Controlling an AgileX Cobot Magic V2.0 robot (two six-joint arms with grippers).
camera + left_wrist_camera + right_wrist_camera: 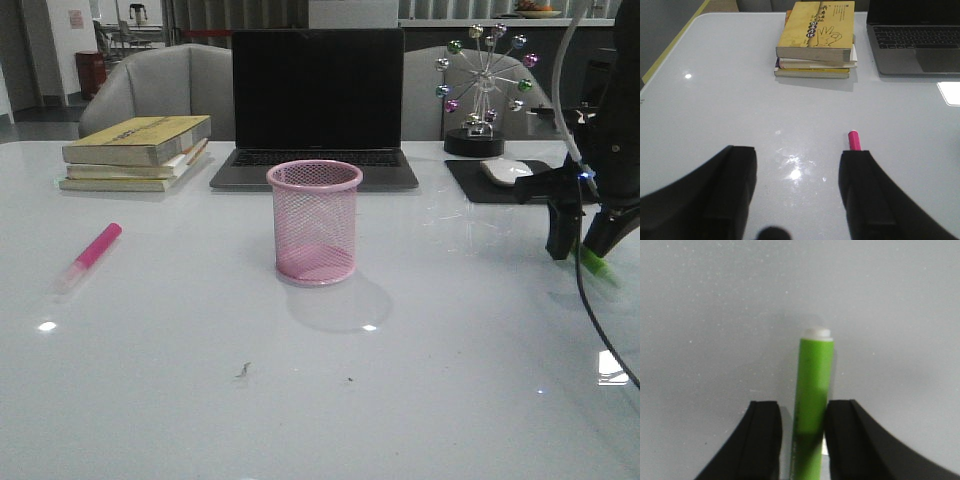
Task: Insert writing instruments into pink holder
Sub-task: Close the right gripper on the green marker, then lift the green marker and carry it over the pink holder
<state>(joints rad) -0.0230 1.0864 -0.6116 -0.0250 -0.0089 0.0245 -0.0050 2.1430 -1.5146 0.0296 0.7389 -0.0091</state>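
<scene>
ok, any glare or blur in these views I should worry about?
Front view: ceiling-light glare spots on the glossy white table. Left wrist view: glare patch between the left gripper fingers. Right wrist view: lime green highlighter marker soft-focused near the right gripper.

The right arm reaches down at the right edge of the front view, its wrist angled toward the table and a cable looping beside it. The right gripper (583, 243) sits low, its dark fingers (765, 440) spread with a narrow gap (one finger appears to touch what lies between them, the other stands just off it). The left gripper (797, 192) hangs above the table, its jaws wide apart and holding nothing.
</scene>
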